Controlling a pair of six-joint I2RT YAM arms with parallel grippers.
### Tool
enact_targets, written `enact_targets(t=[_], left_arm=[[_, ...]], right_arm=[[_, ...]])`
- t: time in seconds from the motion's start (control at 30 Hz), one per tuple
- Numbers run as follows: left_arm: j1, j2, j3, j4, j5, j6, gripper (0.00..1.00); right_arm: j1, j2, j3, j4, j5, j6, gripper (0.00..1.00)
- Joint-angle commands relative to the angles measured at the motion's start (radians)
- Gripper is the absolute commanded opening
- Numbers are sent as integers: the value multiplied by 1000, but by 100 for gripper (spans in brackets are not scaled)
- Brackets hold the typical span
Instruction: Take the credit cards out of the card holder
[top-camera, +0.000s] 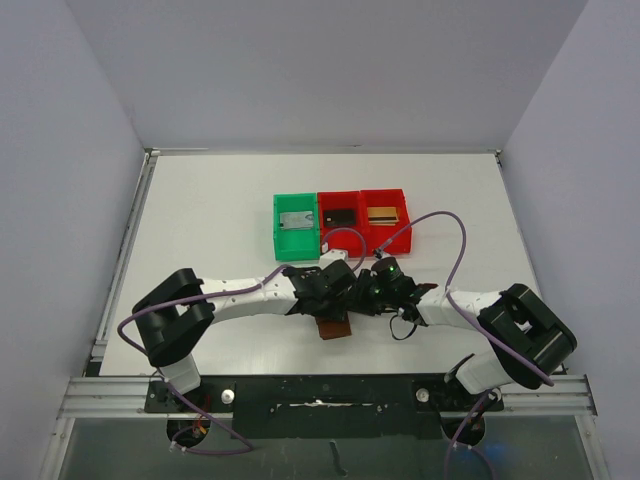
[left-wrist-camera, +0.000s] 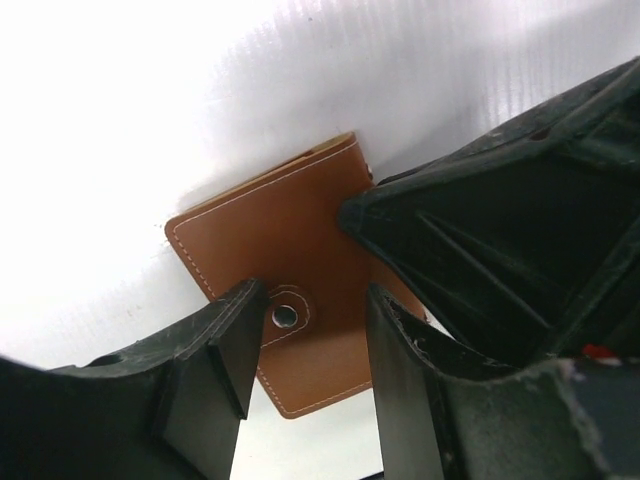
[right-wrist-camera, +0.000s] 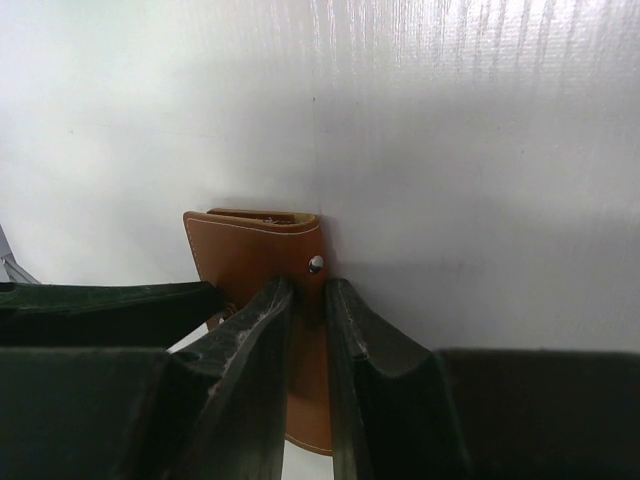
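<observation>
Your card holder (left-wrist-camera: 280, 240) lies closed and flat on the worktop (top-camera: 200, 230), snap button (left-wrist-camera: 285, 316) up. In the top view it sits at 6 o'clock from where the two pincers meet, with the green bin (top-camera: 277, 225) and the two red bins (top-camera: 340, 195) side by side at its 12 o'clock. Your left pincer (left-wrist-camera: 312, 300) is released, its fingers (left-wrist-camera: 235, 340) standing apart on either side of the snap. Your right pincer (right-wrist-camera: 307, 285) is drawn almost together at the holder's 3 o'clock edge in the left wrist view, and you cannot tell whether it pinches the leather.
</observation>
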Motion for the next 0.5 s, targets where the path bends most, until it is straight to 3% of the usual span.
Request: enact_targets(t=[0.0,0.23,0.47], left_arm=[[-6,18,38,-122,-74,-4,44],[-6,-33,41,-118,-87,16,49],[-20,32,15,-87,-32,14,45]], right_arm=[[-1,55,-54,-146,71,-28,18],[-1,60,-54,-141,66,-33,18],[-1,64,-53,-136,64,-37,18]])
